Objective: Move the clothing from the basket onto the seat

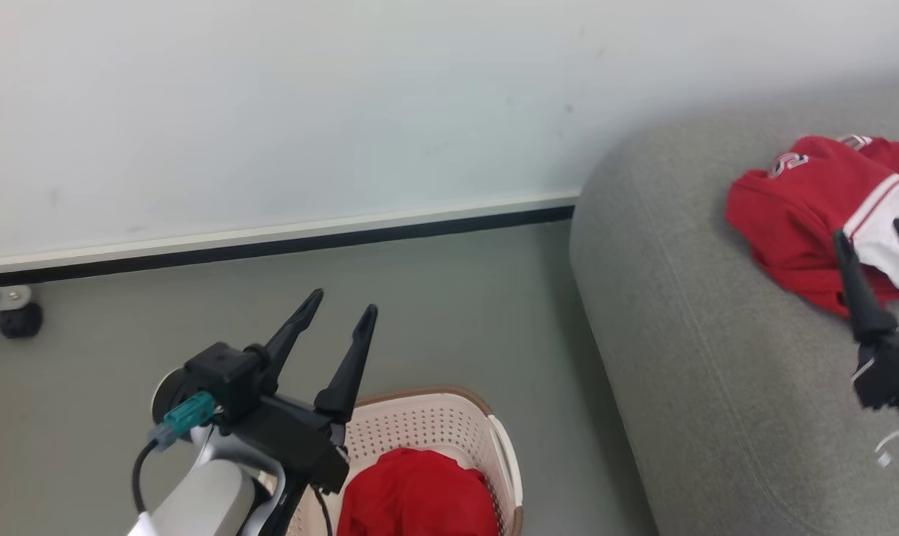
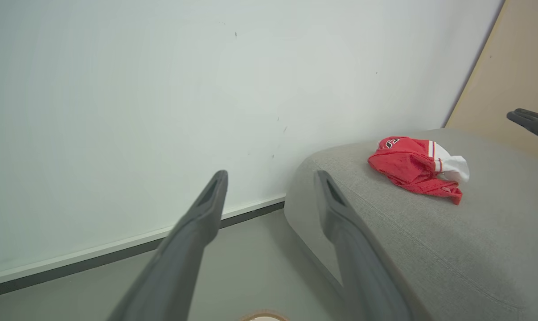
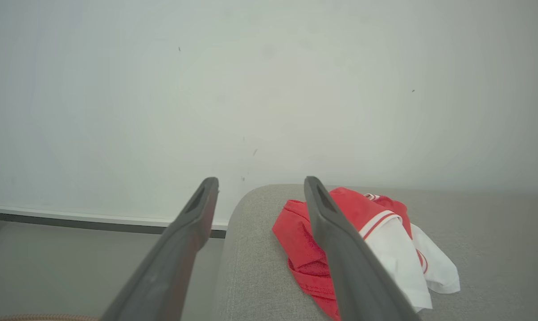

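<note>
1. On the seat (image 1: 717, 372), near its rounded end, a red-and-white shirt (image 1: 799, 216) lies crumpled; another red shirt (image 1: 419, 495) sits in the basket (image 1: 434, 390) beside the seat.
2. Fingers spread wide and empty on both: right gripper (image 1: 870, 228) over the seat's shirt, left gripper (image 1: 345, 299) by the basket.
3. Judged step: one shirt is placed; the next move is a reach down into the basket.
4. Left wrist view adds a tan panel (image 2: 514, 67) behind the seat.

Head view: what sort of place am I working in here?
Probably a home-style living corner, perhaps a mock-up: a grey fabric sofa, a cream laundry basket holding red clothing on the floor, a bare pale wall.
</note>
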